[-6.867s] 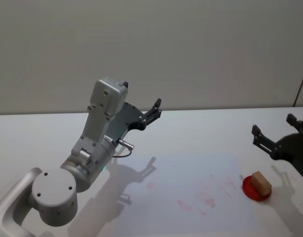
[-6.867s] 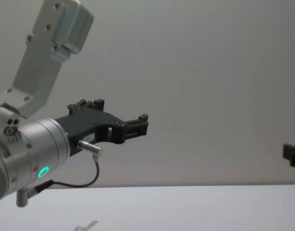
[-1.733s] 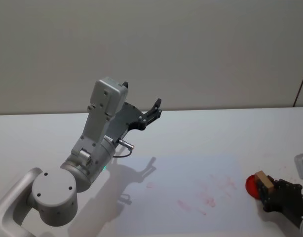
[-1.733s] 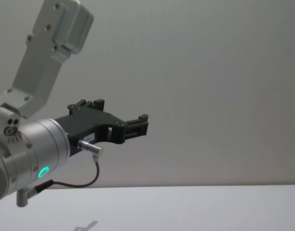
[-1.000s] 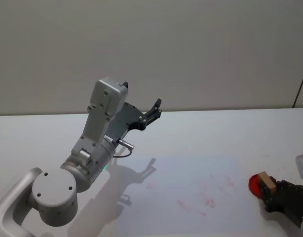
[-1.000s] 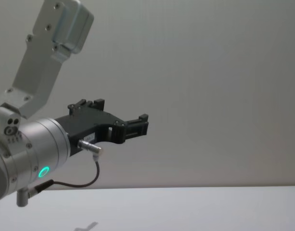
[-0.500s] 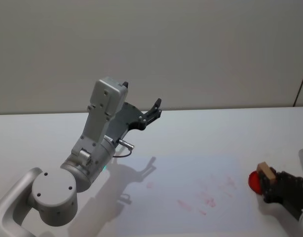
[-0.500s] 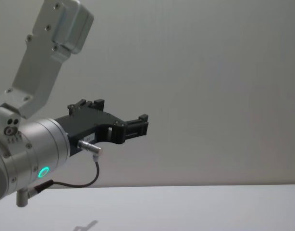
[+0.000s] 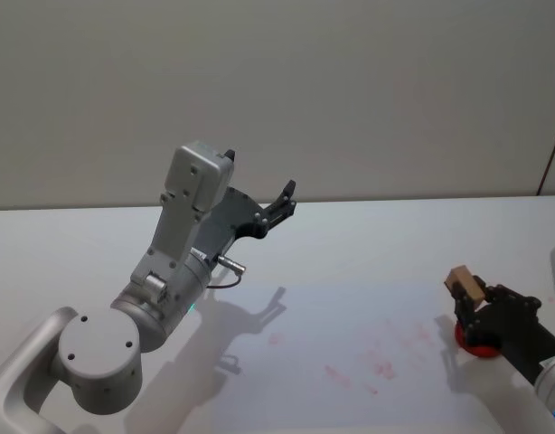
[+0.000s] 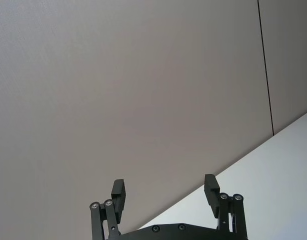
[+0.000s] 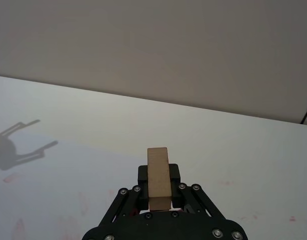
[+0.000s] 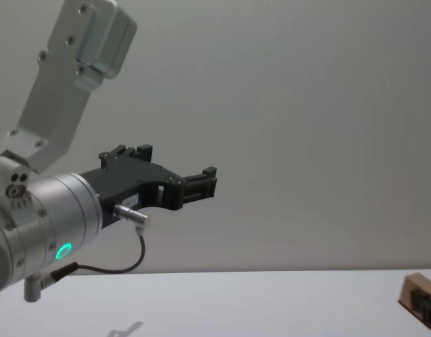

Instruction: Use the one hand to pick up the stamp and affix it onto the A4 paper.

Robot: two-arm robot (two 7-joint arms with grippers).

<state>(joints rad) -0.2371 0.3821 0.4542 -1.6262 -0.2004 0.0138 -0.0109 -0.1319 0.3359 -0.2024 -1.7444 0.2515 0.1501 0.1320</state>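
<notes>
While the right gripper (image 9: pixel 470 306) grips it, the stamp (image 9: pixel 464 284) shows as a plain light-wood block, tilted, near the red pad (image 9: pixel 471 348); the left gripper (image 9: pixel 285 201) is raised, jaws wide.

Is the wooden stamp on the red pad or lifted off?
Lifted off. The right hand is shut on the stamp, holding it above the red pad. The left hand hovers open.

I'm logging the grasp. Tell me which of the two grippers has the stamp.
The right gripper, low on the robot's right, is shut on the wooden stamp. The left gripper is held high, open and empty.
</notes>
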